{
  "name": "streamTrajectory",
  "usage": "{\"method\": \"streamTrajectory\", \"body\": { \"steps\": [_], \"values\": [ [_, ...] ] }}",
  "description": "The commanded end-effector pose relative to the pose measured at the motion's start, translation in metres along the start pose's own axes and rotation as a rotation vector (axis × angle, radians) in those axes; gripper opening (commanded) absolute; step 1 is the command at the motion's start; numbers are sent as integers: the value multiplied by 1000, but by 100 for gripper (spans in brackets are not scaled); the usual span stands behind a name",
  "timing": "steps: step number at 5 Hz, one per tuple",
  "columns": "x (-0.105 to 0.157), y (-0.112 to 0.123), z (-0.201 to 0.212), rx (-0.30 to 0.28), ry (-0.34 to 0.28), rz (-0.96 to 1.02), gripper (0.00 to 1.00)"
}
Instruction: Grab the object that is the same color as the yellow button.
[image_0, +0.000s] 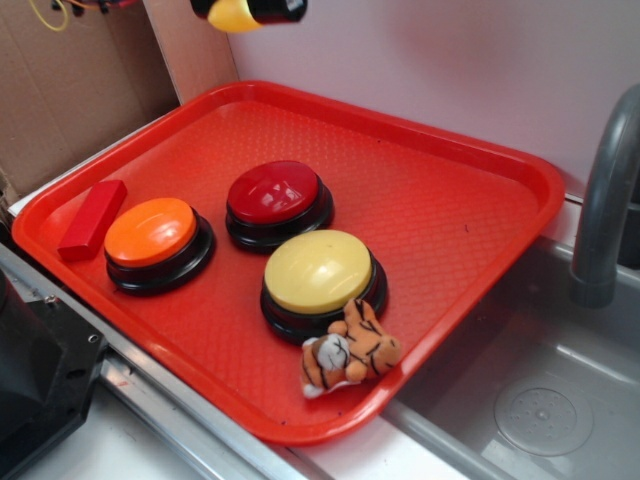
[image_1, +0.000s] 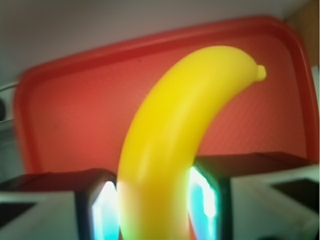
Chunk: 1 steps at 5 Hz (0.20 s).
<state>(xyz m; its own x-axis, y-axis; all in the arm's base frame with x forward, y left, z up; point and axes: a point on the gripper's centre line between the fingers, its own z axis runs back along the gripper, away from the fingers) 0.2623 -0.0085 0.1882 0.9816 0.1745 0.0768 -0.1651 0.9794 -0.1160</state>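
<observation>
High above the tray's far left corner, at the top edge of the exterior view, my gripper (image_0: 250, 10) holds the yellow toy banana (image_0: 233, 15). In the wrist view the banana (image_1: 170, 145) fills the middle, pinched between both pads, with my gripper (image_1: 155, 205) shut on it and its tip curving up to the right. The yellow button (image_0: 318, 270), a pale dome on a black base, sits on the red tray (image_0: 450, 200) toward the front.
An orange button (image_0: 152, 232) and a red button (image_0: 273, 193) also stand on the tray. A red block (image_0: 92, 218) lies at the tray's left edge, and a plush tiger (image_0: 350, 352) at the front. A grey sink (image_0: 520, 400) and faucet (image_0: 605, 200) are to the right.
</observation>
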Motion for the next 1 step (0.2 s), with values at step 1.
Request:
{"method": "streamTrajectory", "body": {
  "steps": [1],
  "values": [
    [-11,19,12,-3,16,-29,0]
  ]
}}
